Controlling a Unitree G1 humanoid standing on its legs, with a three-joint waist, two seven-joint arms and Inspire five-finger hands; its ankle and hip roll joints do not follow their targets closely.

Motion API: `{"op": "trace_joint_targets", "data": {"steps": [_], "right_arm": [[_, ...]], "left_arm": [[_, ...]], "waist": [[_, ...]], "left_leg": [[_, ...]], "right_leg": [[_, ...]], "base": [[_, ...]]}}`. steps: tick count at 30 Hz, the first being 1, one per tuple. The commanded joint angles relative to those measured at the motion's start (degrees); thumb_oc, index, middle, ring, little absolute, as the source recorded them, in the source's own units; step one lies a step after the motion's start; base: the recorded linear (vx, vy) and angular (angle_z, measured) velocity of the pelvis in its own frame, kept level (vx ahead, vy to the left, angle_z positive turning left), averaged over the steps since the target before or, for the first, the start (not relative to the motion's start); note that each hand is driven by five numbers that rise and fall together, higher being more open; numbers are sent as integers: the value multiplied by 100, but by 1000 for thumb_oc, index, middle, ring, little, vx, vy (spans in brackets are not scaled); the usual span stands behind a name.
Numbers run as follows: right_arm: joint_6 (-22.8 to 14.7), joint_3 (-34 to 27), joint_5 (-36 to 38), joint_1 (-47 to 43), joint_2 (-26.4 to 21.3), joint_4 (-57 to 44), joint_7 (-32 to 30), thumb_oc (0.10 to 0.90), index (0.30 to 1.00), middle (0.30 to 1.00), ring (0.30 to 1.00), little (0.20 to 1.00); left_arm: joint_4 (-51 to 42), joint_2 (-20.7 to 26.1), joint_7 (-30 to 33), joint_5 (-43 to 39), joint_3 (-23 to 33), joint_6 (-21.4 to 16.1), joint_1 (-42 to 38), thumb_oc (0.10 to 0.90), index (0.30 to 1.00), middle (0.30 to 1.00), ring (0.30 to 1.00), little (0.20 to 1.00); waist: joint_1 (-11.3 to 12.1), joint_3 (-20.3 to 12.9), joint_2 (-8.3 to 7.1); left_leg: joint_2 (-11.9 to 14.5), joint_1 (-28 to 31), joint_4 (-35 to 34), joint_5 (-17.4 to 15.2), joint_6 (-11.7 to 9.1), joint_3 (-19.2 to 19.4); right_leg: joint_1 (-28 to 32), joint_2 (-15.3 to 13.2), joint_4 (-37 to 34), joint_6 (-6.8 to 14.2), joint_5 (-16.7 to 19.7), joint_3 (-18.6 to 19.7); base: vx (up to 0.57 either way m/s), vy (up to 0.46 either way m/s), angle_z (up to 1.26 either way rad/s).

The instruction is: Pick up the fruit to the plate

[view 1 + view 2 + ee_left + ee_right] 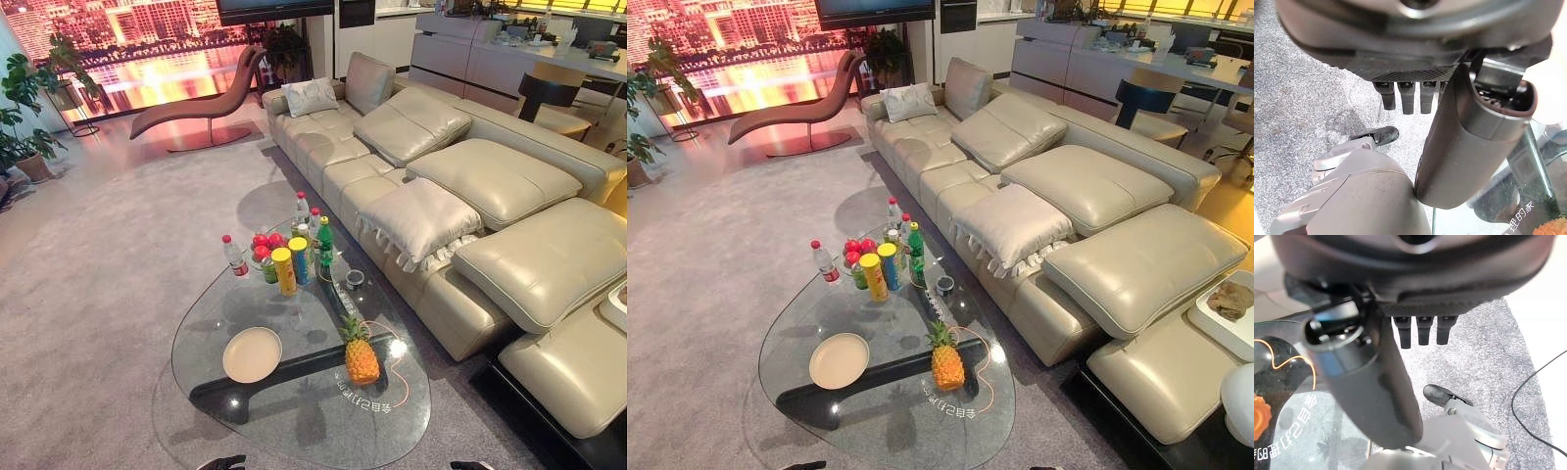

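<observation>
A pineapple [361, 357] stands upright on the glass coffee table [294, 431], near its right front. To its left lies an empty cream plate [252, 353]. Red apples [266, 243] sit in a bowl at the table's far end. My left hand [1415, 54] hangs over the carpet beside the table's near edge, fingers [1408, 98] straight and holding nothing. My right hand [1415, 279] hangs likewise on the other side, fingers [1422, 333] straight and empty. A bit of the pineapple [1259, 417] shows past the right thumb.
Tall yellow, blue and green cans [285, 270] and several bottles [324, 241] cluster by the apples. A small cup [355, 278] stands near the table's right edge. A beige leather sofa [470, 196] runs along the right. Grey carpet [118, 264] spreads to the left.
</observation>
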Motion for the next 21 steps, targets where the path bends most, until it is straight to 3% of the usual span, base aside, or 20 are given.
{"op": "trace_joint_targets", "data": {"steps": [1,21], "right_arm": [[48,-96,-158,-552,-4,516,-235,800,900,900,900,900],[69,-220,-92,-561,-65,585,-184,800,900,900,900,900]], "left_arm": [[363,-13,-126,254,25,-155,-514,800,900,900,900,900],[360,-9,-33,119,66,-137,-520,800,900,900,900,900]], "waist": [[132,231,-163],[120,253,-117]], "left_leg": [[1,366,35,-586,-27,74],[-15,397,35,-621,-14,66]], "right_leg": [[-26,-211,27,156,59,-45],[-16,-226,80,150,6,-42]], "base": [[0,0,0],[0,0,0]]}}
